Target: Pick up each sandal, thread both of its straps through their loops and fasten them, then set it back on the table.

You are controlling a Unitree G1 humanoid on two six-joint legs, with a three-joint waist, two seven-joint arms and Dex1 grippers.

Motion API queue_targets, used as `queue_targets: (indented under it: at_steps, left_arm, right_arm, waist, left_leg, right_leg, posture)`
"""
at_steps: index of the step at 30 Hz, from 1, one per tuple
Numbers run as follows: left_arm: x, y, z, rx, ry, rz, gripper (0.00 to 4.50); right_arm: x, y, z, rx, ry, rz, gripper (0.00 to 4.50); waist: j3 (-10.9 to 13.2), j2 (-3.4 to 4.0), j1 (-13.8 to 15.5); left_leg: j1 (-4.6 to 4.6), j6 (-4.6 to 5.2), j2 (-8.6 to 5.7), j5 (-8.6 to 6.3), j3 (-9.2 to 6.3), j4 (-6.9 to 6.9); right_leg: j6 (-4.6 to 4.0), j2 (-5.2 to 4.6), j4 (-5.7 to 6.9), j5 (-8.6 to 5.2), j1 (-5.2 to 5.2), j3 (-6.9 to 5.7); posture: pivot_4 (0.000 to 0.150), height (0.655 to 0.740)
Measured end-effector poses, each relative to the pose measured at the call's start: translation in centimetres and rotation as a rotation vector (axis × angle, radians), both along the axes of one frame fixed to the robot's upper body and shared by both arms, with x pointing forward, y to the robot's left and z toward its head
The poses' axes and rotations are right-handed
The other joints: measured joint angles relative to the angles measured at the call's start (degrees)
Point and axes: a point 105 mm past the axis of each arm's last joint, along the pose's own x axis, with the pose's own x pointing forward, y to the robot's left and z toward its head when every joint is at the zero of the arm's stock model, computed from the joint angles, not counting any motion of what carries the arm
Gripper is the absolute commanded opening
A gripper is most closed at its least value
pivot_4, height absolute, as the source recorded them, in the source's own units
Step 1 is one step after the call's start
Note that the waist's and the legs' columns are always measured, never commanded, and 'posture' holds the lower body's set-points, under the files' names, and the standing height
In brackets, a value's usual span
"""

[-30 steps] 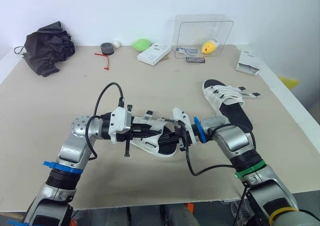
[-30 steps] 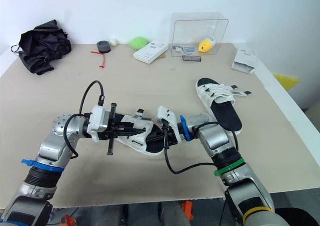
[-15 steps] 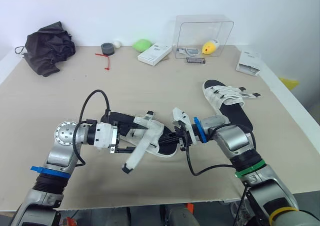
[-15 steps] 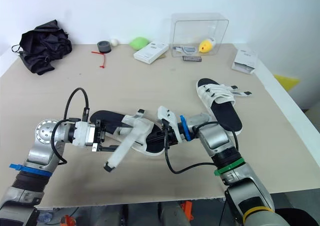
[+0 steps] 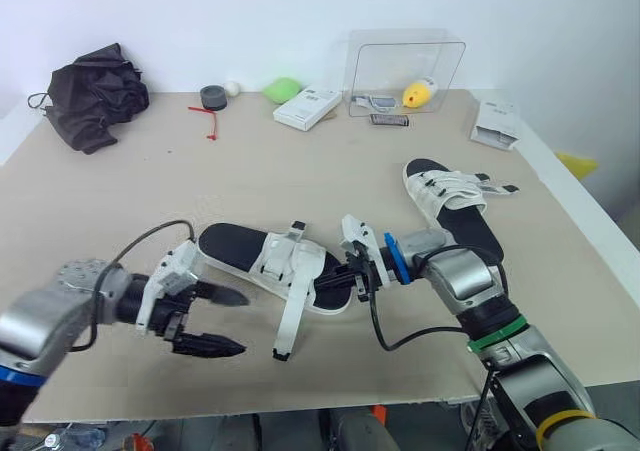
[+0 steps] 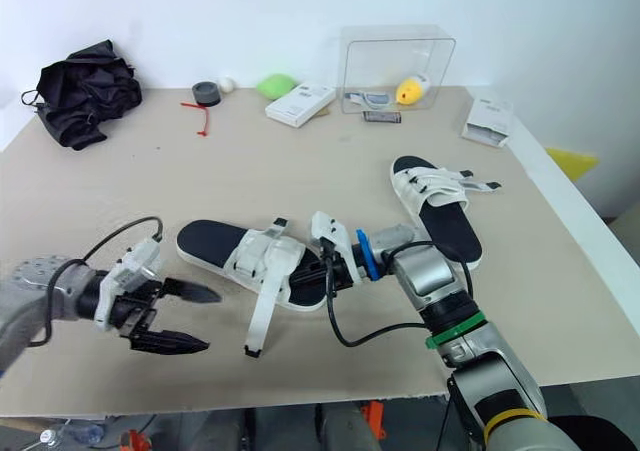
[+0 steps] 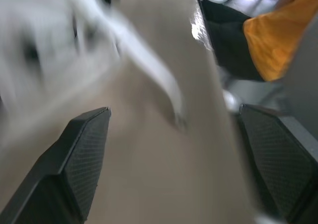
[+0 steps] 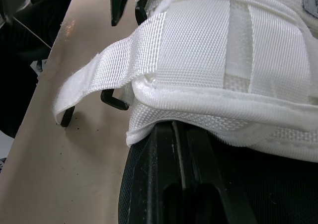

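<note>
At the strapped end of the near sandal (image 5: 270, 263), my right gripper (image 5: 357, 274) looks shut over the top of the sole, its tips tucked in at the edge of the white upper. The right wrist view has the black sole and white webbing close around the fingers, so I judge it has hold there. Whether that end sits on the table (image 5: 300, 171) or just off it, I cannot tell.

My left gripper (image 5: 245, 322) hangs on the near side of the sandal, off its bare end and apart from it. Its fingers (image 7: 82, 159) are spread wide with nothing between them.

The sandal's long axis runs across me, with the bare end toward my left arm and the strapped end in my right gripper. One loose strap (image 5: 287, 321) leaves the sandal's middle crosswise to that axis and trails toward me. Its free tip lies near the left gripper, on the side its open fingers point to, but not touching them. The left arm is the free one and the nearer to that tip, so I judge the coming move to be a short sideways reach to take it.

The second sandal (image 5: 450, 206) lies beyond the near sandal's strapped end, well apart.
</note>
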Motion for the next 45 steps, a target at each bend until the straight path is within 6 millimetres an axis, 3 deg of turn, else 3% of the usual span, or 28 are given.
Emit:
queue_targets:
  at_steps: [8,17,22,23,27,28,34,38,42,45]
  left_arm:
    - [-0.5,-3.4,-3.5,-0.087,0.187,0.151,4.29]
    - [1.5,-6.8,-3.3,-0.138,0.142,0.193,4.29]
    - [1.2,-6.9,-3.3,-0.135,0.182,0.177,2.7]
    - [1.1,-6.8,-3.4,-0.129,0.192,0.173,2.08]
    - [-0.5,-6.0,-3.5,-0.074,0.278,0.105,0.33]
    - [-0.9,-5.6,-3.4,-0.058,0.304,0.086,0.07]
    - [-1.0,-4.9,-2.8,-0.034,0.319,0.061,0.07]
    - [-0.4,-5.9,-1.0,-0.119,0.349,0.039,0.07]
    - [1.5,-7.1,4.1,-0.263,0.339,-0.011,0.07]
    - [3.4,-7.5,6.0,-0.311,0.342,0.018,0.07]
  right_arm:
    - [0.0,0.1,0.0,0.002,0.0,-0.004,0.0]
    - [-0.2,0.0,0.0,0.003,0.008,-0.011,0.0]
    - [-0.2,0.0,0.0,0.005,0.01,-0.014,0.0]
    - [-0.2,0.0,0.0,0.006,0.01,-0.016,0.0]
    - [-0.2,0.0,0.0,0.006,0.009,-0.022,0.0]
    - [-0.2,0.0,0.0,0.005,0.008,-0.022,0.0]
    - [-0.2,0.0,0.0,0.005,0.009,-0.023,0.0]
    - [-0.2,-0.1,0.0,0.004,0.009,-0.024,0.0]
    - [-0.2,-0.1,0.0,0.003,0.009,-0.026,0.0]
    - [-0.2,0.0,0.0,0.005,0.008,-0.022,0.0]
  waist:
    - [0.02,-0.13,0.23]
    - [0.0,-0.09,0.58]
    - [0.0,-0.09,0.55]
    - [0.0,-0.09,0.55]
    - [0.0,-0.09,0.53]
    - [0.0,-0.09,0.53]
    - [0.0,-0.08,0.54]
    - [0.01,-0.09,0.7]
    - [0.03,-0.12,0.77]
    - [0.03,-0.12,0.68]
  left_leg:
    - [0.01,-0.01,0.0,0.0,-0.08,0.06]
    - [0.09,-0.02,-0.05,0.0,-0.03,0.12]
    - [0.08,-0.02,-0.04,0.0,-0.05,0.11]
    - [0.08,-0.02,-0.05,0.0,-0.05,0.11]
    - [0.09,-0.02,-0.05,0.0,-0.05,0.12]
    - [0.08,-0.02,-0.04,0.0,-0.05,0.12]
    - [0.09,-0.03,-0.05,0.0,-0.02,0.12]
    - [0.07,-0.03,-0.05,0.0,-0.06,0.16]
    - [0.03,-0.03,-0.01,0.0,-0.12,0.32]
    - [0.03,-0.02,-0.01,-0.01,-0.11,0.31]
  right_leg:
    - [-0.07,0.01,0.2,-0.05,-0.01,-0.03]
    - [-0.07,0.01,0.26,-0.04,0.04,0.03]
    - [-0.08,0.02,0.26,-0.05,0.04,0.02]
    - [-0.08,0.01,0.26,-0.04,0.04,0.03]
    - [-0.08,0.01,0.26,-0.05,0.03,0.03]
    - [-0.08,0.02,0.27,-0.05,0.02,0.01]
    - [-0.08,0.0,0.26,-0.06,0.02,0.03]
    - [-0.09,0.01,0.28,-0.05,0.03,-0.02]
    - [-0.08,0.11,0.3,0.01,0.05,-0.04]
    - [-0.07,0.14,0.3,0.0,0.04,-0.01]
  posture:
    - [0.15,0.74]
    - [0.15,0.74]
    - [0.15,0.74]
    - [0.15,0.74]
    - [0.15,0.74]
    - [0.15,0.74]
    - [0.15,0.74]
    - [0.15,0.74]
    - [0.15,0.74]
    - [0.15,0.74]
